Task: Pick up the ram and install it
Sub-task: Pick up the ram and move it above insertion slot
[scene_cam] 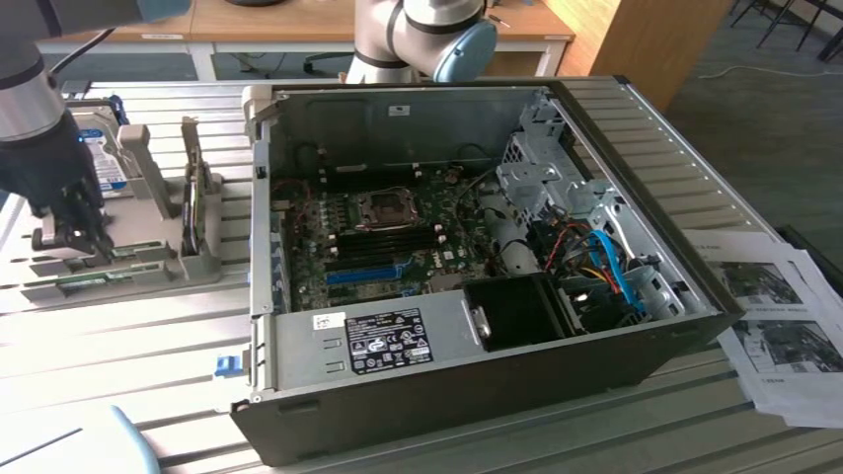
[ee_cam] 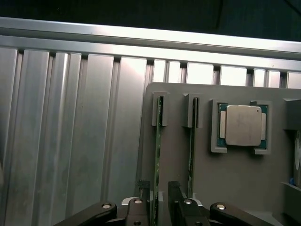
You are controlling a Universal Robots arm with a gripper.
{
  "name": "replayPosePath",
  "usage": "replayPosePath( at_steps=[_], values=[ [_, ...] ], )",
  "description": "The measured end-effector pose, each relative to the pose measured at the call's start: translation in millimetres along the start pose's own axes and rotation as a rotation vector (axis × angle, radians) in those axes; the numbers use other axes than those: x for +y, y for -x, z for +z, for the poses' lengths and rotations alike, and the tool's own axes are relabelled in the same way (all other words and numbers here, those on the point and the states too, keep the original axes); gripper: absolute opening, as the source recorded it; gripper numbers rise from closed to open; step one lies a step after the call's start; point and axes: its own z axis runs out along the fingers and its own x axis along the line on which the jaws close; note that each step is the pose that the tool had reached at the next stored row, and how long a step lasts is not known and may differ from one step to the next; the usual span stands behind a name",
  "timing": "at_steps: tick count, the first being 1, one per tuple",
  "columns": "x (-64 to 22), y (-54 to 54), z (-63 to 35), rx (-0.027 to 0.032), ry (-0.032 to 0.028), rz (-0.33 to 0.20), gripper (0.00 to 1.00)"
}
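Observation:
Two rams stand on edge in slots of a grey holder [ee_cam: 235, 188]. The ram [ee_cam: 157, 155] nearest the holder's edge runs between my gripper's [ee_cam: 159, 188] dark fingers [ee_cam: 175, 190], one on each side with gaps showing, so the gripper is open and holds nothing. The second ram [ee_cam: 192, 150] stands parallel beside it. In the exterior view the gripper [scene_cam: 73, 242] hangs low over the holder [scene_cam: 145, 262] at that view's left, above a green ram [scene_cam: 106, 284].
A square silvery processor [ee_cam: 243, 125] lies in a pocket of the holder beside the rams. A hard drive [scene_cam: 103, 158] stands in the back part of the holder. The open computer case [scene_cam: 435, 395] with its motherboard [scene_cam: 395, 242] lies on the ribbed metal table [scene_cam: 132, 346]. Papers [scene_cam: 777, 326] lie at the exterior view's right.

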Motion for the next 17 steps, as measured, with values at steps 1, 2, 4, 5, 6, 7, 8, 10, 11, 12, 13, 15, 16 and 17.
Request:
replayPosePath(
  at_steps=[1,2,4,5,6,7,8,10,11,12,13,15,16,17],
  values=[
    [0.1,-0.8,0.0,0.0,-0.0001,0.0,0.29],
    [0.1,-1.7,0.1,-0.0001,0.0,0.0,0.29],
    [0.2,-2.4,0.1,-0.0002,-0.0001,0.0,0.29],
    [0.2,-2.4,0.1,-0.0001,-0.0001,0.0,0.29],
    [0.1,-2.4,0.6,-0.0002,-0.0003,0.0,0.29],
    [0.2,-2.4,1.9,-0.0002,-0.0002,0.0,0.29],
    [0.1,-2.4,3.7,-0.0002,-0.0001,0.0,0.29],
    [0.0,-2.3,7.3,-0.0001,0.0,0.0,0.29],
    [-0.1,-2.3,9.2,-0.0001,-0.0001,0.0,0.29],
    [-0.2,-2.2,10.9,-0.0001,0.0,0.0,0.29],
    [-0.2,-2.2,12.6,-0.0001,0.0,0.0,0.29],
    [-0.4,-2.1,15.8,-0.0002,-0.0001,0.0,0.29],
    [-0.4,-2.1,17.2,-0.0001,0.0,0.0,0.29],
    [-0.4,-2.1,18.7,-0.0001,0.0,0.0,0.29]
  ],
)
